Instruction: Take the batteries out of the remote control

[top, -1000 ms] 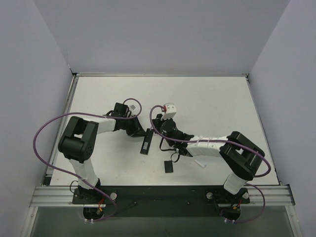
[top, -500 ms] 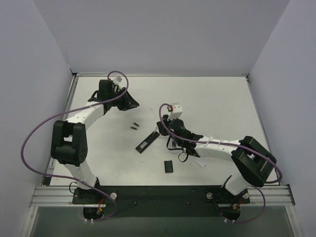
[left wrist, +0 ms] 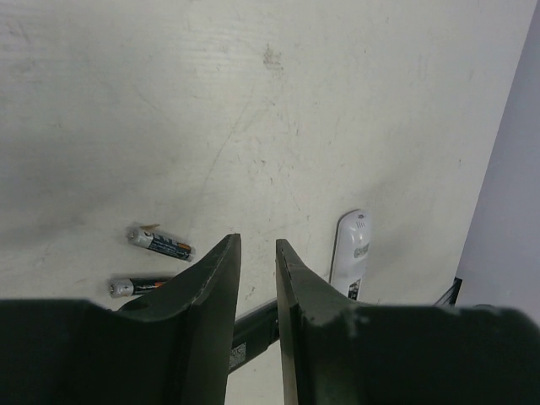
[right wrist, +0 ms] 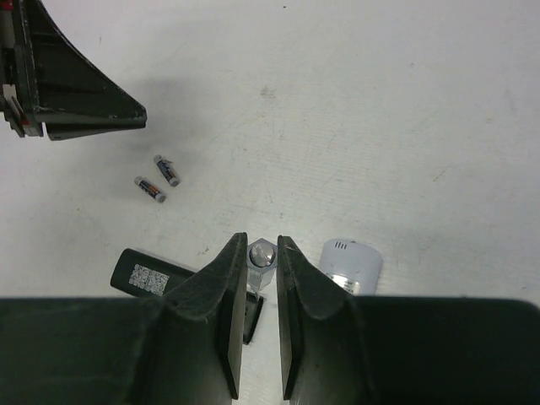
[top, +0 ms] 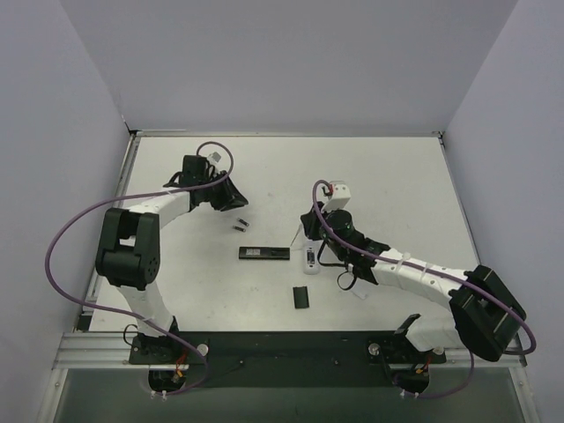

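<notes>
Two small dark batteries [top: 239,225] lie loose on the table, seen in the left wrist view [left wrist: 160,242] and the right wrist view [right wrist: 159,179]. The black remote [top: 264,253] lies flat just below them. My left gripper [top: 238,204] hangs just above the batteries, its jaws [left wrist: 257,240] nearly together with nothing between them. My right gripper [top: 304,236] is shut on a clear hexagonal stick [right wrist: 261,253] whose tip points down at the right end of the black remote [right wrist: 156,274].
A white remote [top: 311,258] lies beside the black one, under my right gripper, and shows in the right wrist view [right wrist: 350,266]. A flat black cover [top: 301,298] lies nearer the front. A short pale stick [top: 357,293] lies by the right forearm.
The black remote has swung round to lie level. My right gripper has moved right, uncovering the white remote. My left gripper has risen away from the batteries.
</notes>
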`<control>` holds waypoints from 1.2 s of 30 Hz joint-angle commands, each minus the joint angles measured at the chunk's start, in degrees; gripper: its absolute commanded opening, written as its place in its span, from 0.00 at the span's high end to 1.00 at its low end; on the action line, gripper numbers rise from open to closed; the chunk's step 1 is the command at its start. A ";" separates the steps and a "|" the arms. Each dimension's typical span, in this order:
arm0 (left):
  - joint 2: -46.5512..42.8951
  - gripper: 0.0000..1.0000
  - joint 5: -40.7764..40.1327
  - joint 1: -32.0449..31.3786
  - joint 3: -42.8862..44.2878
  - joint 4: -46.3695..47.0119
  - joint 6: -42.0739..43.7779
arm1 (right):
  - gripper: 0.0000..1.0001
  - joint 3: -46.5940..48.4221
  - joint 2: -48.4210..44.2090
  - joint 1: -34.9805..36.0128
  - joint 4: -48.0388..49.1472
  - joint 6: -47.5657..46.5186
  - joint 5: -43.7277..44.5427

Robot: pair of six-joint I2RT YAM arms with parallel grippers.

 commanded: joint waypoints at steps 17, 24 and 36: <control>-0.61 0.67 2.16 -21.00 -0.79 7.44 -3.70 | 1.00 -7.18 -23.64 -0.78 -17.03 -6.14 0.38; 4.40 0.67 0.49 -24.78 2.47 7.52 -4.23 | 1.00 -10.44 -23.21 -2.19 -9.99 -7.46 -2.16; 9.24 0.67 1.89 -26.19 3.44 10.16 -5.11 | 1.00 -8.86 -21.27 -2.28 -7.08 -6.93 -1.46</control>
